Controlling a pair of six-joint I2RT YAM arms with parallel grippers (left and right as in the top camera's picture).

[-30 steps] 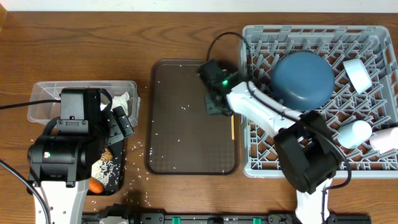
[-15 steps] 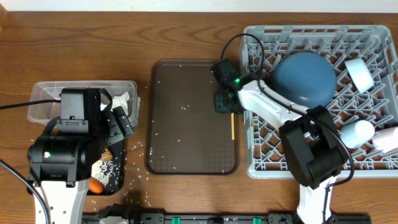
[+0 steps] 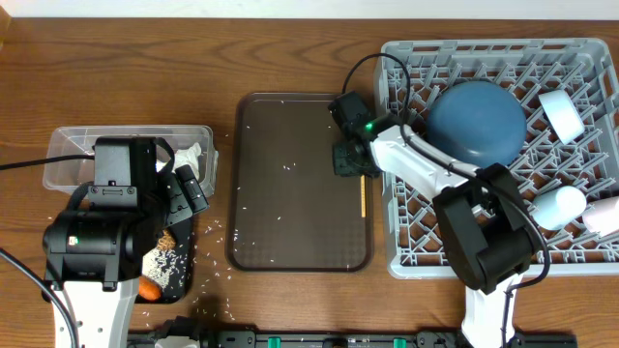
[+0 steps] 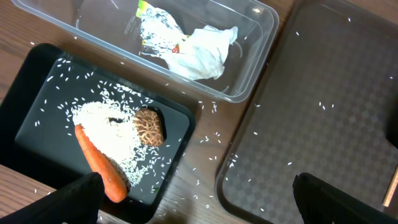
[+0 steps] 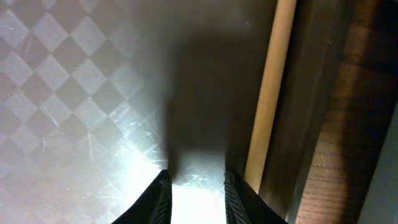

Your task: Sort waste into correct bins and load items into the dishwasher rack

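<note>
clear tub (image 4: 247, 87): wrapper (image 4: 157, 34), paper (image 4: 205, 51) | black tray (image 4: 37, 127): rice (image 4: 102, 127), carrot (image 4: 99, 167)

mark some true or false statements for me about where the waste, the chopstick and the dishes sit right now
1. The carrot lies in the black tray. True.
2. The crumpled white paper sits on the brown tray. False: it is in the clear tub.
3. A chopstick lies on the brown tray along the edge nearest the dishwasher rack. True.
4. The dishwasher rack holds nothing. False: a big blue dish and a pale cup are in it.
5. The right pincer grips the chopstick. False: the chopstick lies beside it, outside the fingers, with nothing between them.
</note>
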